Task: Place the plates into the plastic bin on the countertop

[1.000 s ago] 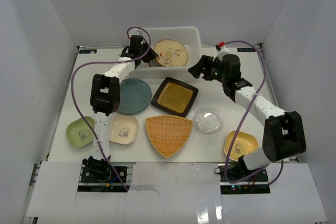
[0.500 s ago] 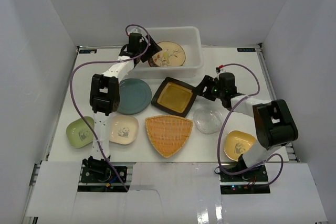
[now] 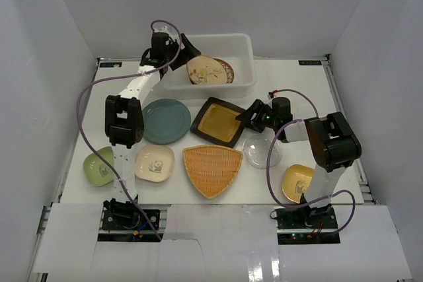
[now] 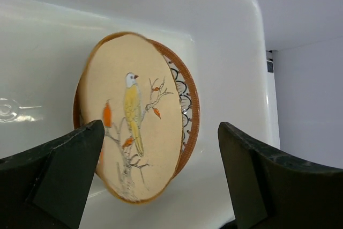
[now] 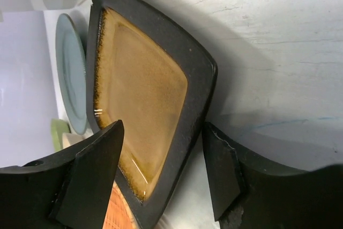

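I see the bin (image 3: 211,89) at the counter's (image 3: 310,90) far edge, two plates (image 3: 206,72) inside. Before it lies the square plate (image 3: 220,121), a round plate (image 3: 165,121) left of that, the woven fan (image 3: 211,170) nearer.

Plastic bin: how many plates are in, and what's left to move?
Done: two plates in the plastic bin, tan bird plate against petal plate; left gripper hangs open above them. In hand: right gripper, jaws open, flanks a corner of the black-amber square plate. Left: that plate plus teal, green, cream, woven fan, glass and yellow.
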